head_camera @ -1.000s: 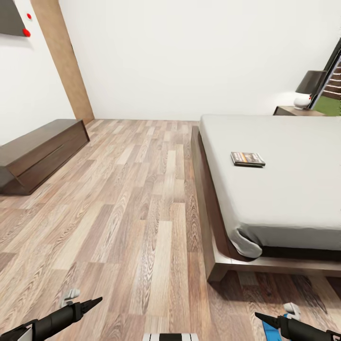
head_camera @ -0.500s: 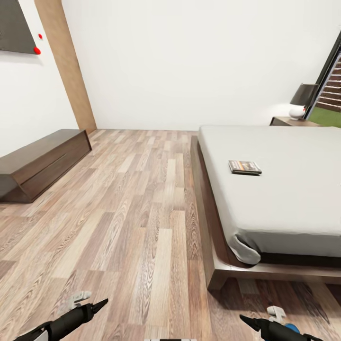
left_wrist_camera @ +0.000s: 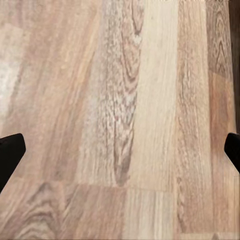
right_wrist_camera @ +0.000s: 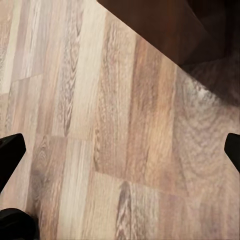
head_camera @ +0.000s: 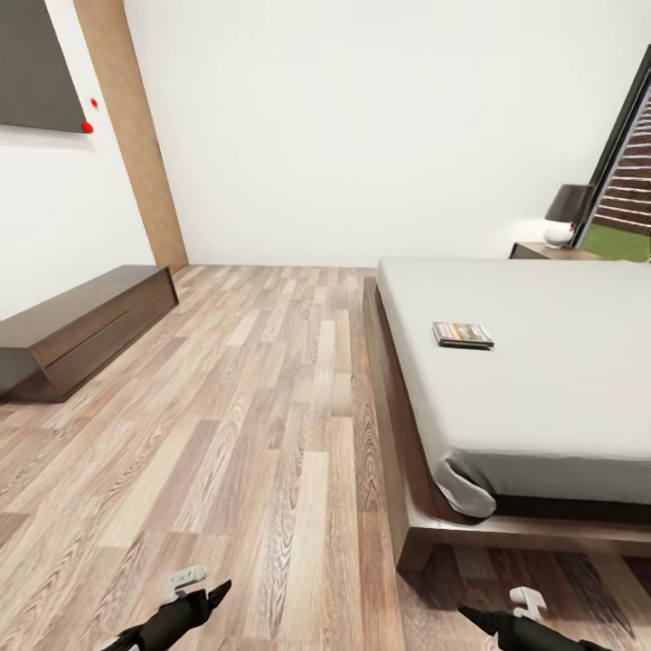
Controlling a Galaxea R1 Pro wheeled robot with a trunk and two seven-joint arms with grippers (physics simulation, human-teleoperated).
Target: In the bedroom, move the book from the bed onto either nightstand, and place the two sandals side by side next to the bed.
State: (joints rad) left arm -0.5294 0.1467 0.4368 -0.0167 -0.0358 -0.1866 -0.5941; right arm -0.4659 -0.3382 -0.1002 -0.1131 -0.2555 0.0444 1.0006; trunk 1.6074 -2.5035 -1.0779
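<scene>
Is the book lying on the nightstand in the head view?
No, the book lies on the grey mattress of the bed, well apart from the nightstand by the window.

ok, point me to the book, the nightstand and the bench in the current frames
book [head_camera: 463,334]: head view, middle of its cover, lying on the grey mattress.
nightstand [head_camera: 544,252]: head view, its dark top surface beyond the bed, under the lamp.
bench [head_camera: 77,307]: head view, its flat top, along the wall at left.

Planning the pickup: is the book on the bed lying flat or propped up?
Flat. The book lies cover-up on the bed's grey mattress, leaning on nothing.
</scene>
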